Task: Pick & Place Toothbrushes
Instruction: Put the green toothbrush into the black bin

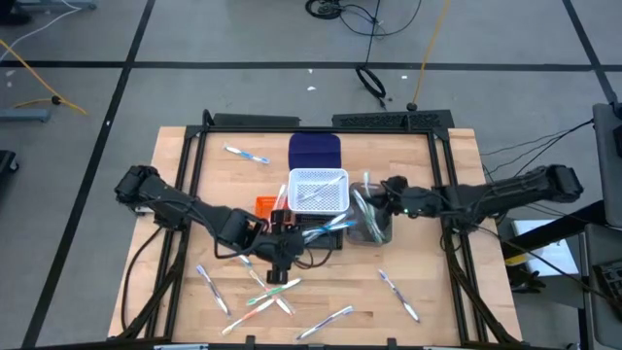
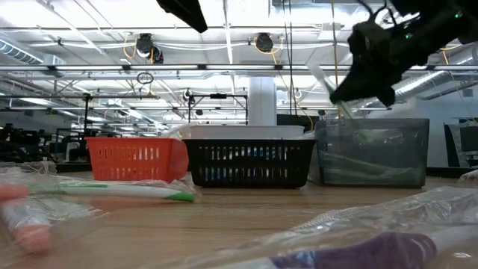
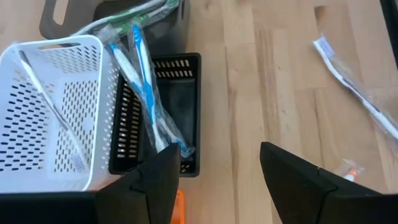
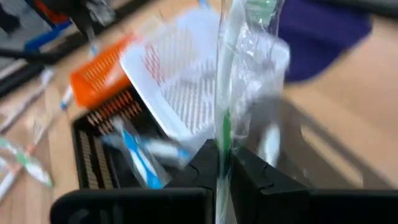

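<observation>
My right gripper (image 1: 372,201) is shut on a green-accented toothbrush (image 4: 224,93) in a clear wrapper. It holds the brush upright over the grey bin (image 1: 375,227), and in the low view this gripper (image 2: 357,82) hangs just above that bin (image 2: 373,152). My left gripper (image 1: 283,255) stands open and empty near the black bin (image 3: 180,106), where two blue toothbrushes (image 3: 144,93) lie across the rim. Several wrapped toothbrushes (image 1: 271,292) are scattered on the front of the wooden table. One more toothbrush (image 1: 247,154) lies at the back left.
A white perforated bin (image 1: 319,190) sits between a dark blue cloth (image 1: 314,151) behind it and the black bin (image 1: 326,236) in front. An orange bin (image 1: 265,206) stands to the left. A dark frame (image 1: 194,165) runs around the table (image 1: 457,262).
</observation>
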Available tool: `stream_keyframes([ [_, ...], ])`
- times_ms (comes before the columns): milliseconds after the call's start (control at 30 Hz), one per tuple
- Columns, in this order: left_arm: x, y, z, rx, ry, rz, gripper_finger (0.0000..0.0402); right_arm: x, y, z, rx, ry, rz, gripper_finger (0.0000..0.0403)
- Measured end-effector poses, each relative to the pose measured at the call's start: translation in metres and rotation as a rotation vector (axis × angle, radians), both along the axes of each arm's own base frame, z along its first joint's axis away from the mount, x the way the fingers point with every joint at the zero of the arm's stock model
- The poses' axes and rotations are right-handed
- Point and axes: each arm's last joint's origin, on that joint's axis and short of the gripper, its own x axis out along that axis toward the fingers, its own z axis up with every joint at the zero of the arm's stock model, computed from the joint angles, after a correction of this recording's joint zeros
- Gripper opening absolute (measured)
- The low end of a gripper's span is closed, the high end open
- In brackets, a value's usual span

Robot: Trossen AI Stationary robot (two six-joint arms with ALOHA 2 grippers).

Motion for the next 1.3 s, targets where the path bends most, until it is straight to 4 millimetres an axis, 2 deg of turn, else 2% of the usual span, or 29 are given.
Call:
stream_keyframes([
  [233, -0.002, -0.004, 0.0, -0.001, -0.001, -0.013, 0.0223, -0.001, -0.008, -0.013, 0.17, 0.105, 0.022, 0.001],
  [367, -0.002, -0.004, 0.0, -0.001, -0.002, -0.013, 0.0223, 0.001, -0.009, -0.018, 0.208, 0.134, 0.054, 0.001],
  [700, -0.002, -0.004, 0.0, 0.0, -0.002, -0.013, 0.0223, 0.004, -0.009, -0.019, 0.194, 0.134, 0.081, 0.008],
  [1167, -0.005, -0.005, -0.002, 0.0, 0.032, 0.004, 0.0223, 0.004, -0.008, -0.019, 0.187, 0.152, 0.145, 0.0143],
  [1300, -0.008, -0.005, -0.004, -0.01, 0.059, 0.035, 0.0223, 0.004, -0.011, -0.019, 0.181, 0.143, 0.137, 0.0149],
])
